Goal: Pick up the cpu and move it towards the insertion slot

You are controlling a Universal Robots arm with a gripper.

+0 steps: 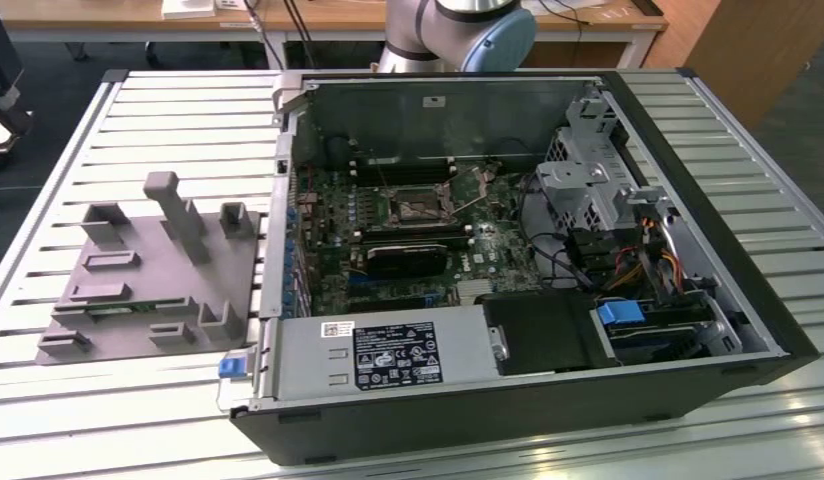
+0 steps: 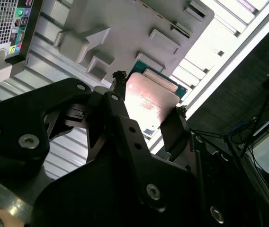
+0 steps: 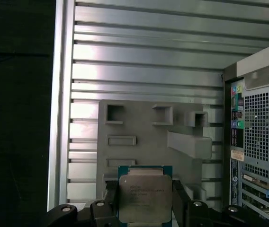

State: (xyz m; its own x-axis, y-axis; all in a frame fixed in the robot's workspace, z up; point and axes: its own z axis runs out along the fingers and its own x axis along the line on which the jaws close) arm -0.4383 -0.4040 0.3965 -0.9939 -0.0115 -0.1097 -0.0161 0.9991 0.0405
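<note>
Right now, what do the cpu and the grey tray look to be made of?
The cpu: metal lid, by its silvery, lightly brushed top that catches the light; the green rim looks like circuit-board laminate. The grey tray: probably plastic, matte and evenly grey, with moulded recesses and blocks.

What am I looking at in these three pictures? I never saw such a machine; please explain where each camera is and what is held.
A robot arm works at a slatted metal table. The exterior view is taken from off the arm: it shows an open computer case with the insertion slot inside, and a grey plastic tray on the exterior view's left. The two wrist cameras ride on the arm. In both wrist views its tool grips the cpu, a flat silvery square chip, with the tray behind it.
</note>
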